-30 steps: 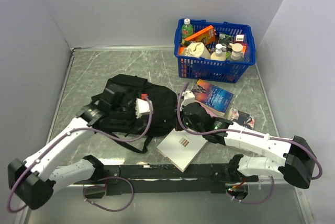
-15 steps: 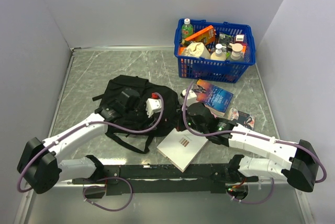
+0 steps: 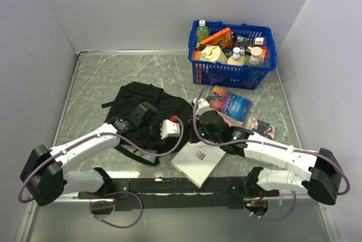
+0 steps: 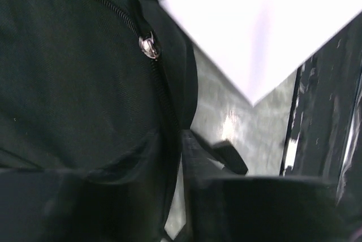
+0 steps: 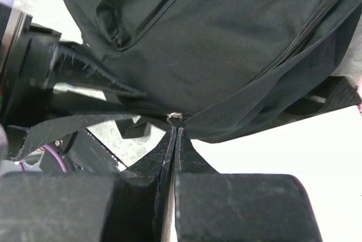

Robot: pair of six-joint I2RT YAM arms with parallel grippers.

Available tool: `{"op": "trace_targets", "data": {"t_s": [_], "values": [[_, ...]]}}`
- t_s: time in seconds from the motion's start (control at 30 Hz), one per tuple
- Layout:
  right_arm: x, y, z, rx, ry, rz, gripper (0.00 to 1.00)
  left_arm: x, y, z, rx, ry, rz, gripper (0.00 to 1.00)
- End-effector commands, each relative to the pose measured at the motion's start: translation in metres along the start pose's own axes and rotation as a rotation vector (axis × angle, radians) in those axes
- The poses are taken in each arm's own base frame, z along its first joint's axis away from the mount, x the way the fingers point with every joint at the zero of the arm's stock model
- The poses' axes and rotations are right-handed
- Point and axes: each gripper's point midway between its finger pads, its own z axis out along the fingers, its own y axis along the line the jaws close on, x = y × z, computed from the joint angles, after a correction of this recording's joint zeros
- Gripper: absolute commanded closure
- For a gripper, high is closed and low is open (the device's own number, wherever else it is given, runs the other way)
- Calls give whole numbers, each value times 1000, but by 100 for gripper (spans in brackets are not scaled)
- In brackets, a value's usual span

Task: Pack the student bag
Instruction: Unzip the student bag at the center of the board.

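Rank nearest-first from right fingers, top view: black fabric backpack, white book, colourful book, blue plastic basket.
1. Black fabric backpack: at right fingers.
2. Flat white book: near side.
3. Colourful glossy book: behind, right.
4. Blue plastic basket: back right.

Table (image 3: 113, 72): grey, marbled surface.
Basket (image 3: 226, 76): blue plastic, at the far right.
Inside the basket: green bottle (image 3: 202, 29), orange box (image 3: 218, 37), two white bottles (image 3: 236, 56).
Book (image 3: 229, 104): colourful cover, flat, just before the basket.
Booklet (image 3: 197, 160): white, flat, near the front edge.
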Motion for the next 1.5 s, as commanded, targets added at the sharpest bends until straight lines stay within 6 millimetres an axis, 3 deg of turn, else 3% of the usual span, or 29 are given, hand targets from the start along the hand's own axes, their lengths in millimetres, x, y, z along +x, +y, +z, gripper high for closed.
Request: {"op": "trace_targets", "data": {"t_s": [0.0,0.07,0.2,0.33,0.6,0.73,0.93,1.0,1.07,1.1,1.13,1.23,1.33,1.43,1.47], "values": [[-24,16,4,-27,-35,13,100,34,-9,-13,45,170,66,90],[-21,14,8,-21,-19,14,100,45,-7,-19,49,223,84,99],[-17,12,13,-10,-4,15,100,46,-11,-37,72,220,190,99],[-16,8,18,7,15,8,100,53,-7,-55,53,243,186,99],[-43,7,33,-1,-7,-8,100,98,-47,-89,233,375,282,99],[-38,-4,55,29,32,-37,100,118,-53,-97,222,419,300,99],[-35,-31,86,114,56,-55,100,127,-21,-105,44,460,395,99],[-46,-48,91,157,26,-36,100,126,-10,-110,6,456,412,99],[-49,-58,90,167,-4,-5,100,108,-8,-113,0,378,430,99],[-67,-49,86,118,-77,4,100,103,-3,-117,-24,350,405,99],[-71,-53,83,123,-100,17,100,95,2,-121,-39,334,407,99],[-74,-57,74,149,-121,25,100,105,15,-123,-55,382,375,99],[-67,-54,67,119,-121,42,100,109,34,-126,-96,400,399,99],[-48,-50,61,101,-101,77,100,115,56,-127,-153,447,460,99],[-34,-43,60,85,-81,70,100,120,60,-124,-141,466,462,99]]}}
